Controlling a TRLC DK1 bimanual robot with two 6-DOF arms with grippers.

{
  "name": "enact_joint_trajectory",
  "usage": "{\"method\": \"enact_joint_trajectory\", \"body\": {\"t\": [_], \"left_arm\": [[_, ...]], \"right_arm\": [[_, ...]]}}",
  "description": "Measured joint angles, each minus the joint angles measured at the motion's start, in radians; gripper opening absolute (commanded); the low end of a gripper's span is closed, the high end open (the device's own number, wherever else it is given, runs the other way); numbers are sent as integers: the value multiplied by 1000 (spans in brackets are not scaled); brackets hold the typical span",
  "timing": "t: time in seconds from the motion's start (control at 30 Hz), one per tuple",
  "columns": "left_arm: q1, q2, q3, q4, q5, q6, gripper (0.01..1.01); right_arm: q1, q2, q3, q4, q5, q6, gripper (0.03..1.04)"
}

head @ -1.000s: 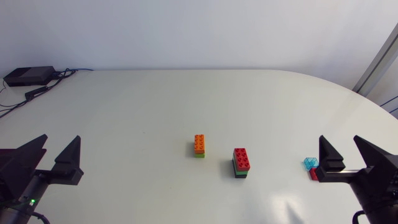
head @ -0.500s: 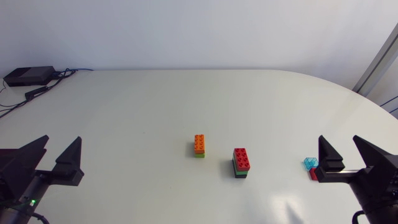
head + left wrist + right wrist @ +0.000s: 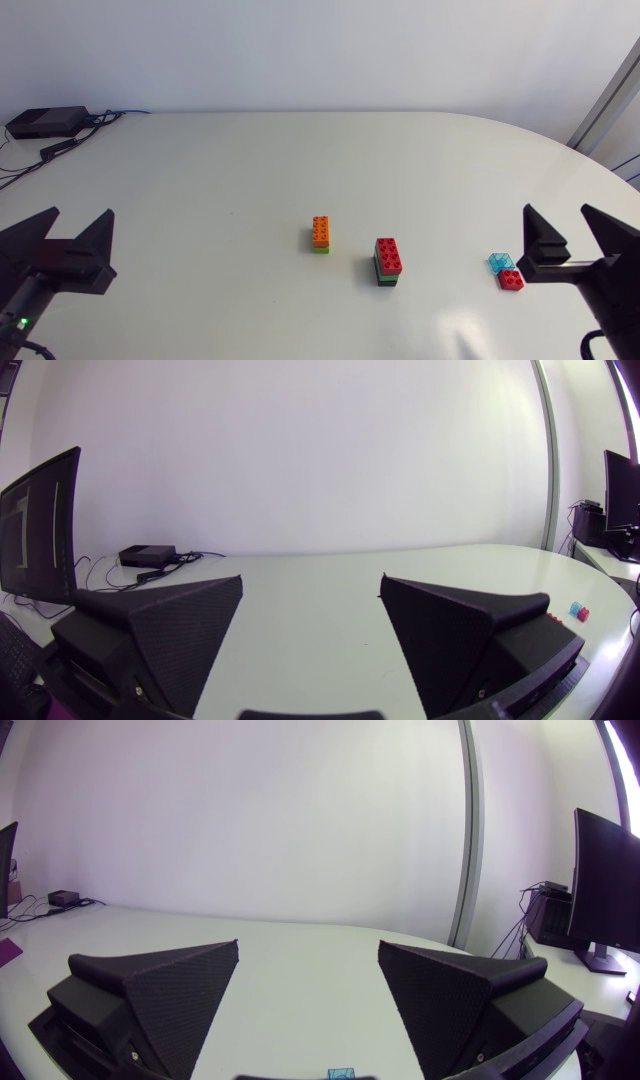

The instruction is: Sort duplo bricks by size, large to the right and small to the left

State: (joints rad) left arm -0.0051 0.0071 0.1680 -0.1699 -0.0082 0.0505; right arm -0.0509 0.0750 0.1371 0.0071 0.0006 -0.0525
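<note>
Head view. A white table [image 3: 250, 170] with a rounded far edge carries all the bricks. The left gripper [image 3: 78, 216] sits at the near left, its two fingers spread wide with nothing between them. The right gripper [image 3: 557, 210] sits at the near right, equally wide apart and holding nothing. Just beside its inner finger lie a small clear-blue brick [image 3: 498, 262] and a small red brick [image 3: 511, 279], the two close together. Further inward from the right gripper stands a long red brick [image 3: 388, 255] stacked on green and dark layers. Beyond that, toward the left gripper but well apart from it, you find a long orange brick [image 3: 320, 231] on a green one.

Left wrist view. The left gripper [image 3: 311, 582] shows spread fingers and bare table between them. The clear-blue brick [image 3: 576, 609] appears far off, outside one finger.

Right wrist view. The right gripper [image 3: 308, 948] is wide open. The clear-blue brick [image 3: 341, 1072] peeks out low between its fingers, touching neither.
</note>
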Motion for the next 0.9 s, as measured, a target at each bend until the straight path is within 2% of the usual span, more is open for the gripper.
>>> {"method": "enact_joint_trajectory", "body": {"t": [0.17, 0.37, 0.57, 0.7, 0.9], "left_arm": [[-18, 92, 79, -35, 0, -16, 954], [-37, 351, 230, -125, 0, -47, 954], [-70, 698, 452, -328, 0, -71, 956], [-99, 889, 582, -458, 1, -67, 957], [-154, 1065, 678, -521, 8, -67, 970]], "right_arm": [[26, 120, 90, -12, 3, 0, 1005], [107, 318, 229, -102, 43, 21, 1005], [192, 586, 447, -265, 60, 126, 1005], [288, 753, 581, -365, 63, 209, 1005], [418, 951, 690, -468, 63, 320, 1000]]}}
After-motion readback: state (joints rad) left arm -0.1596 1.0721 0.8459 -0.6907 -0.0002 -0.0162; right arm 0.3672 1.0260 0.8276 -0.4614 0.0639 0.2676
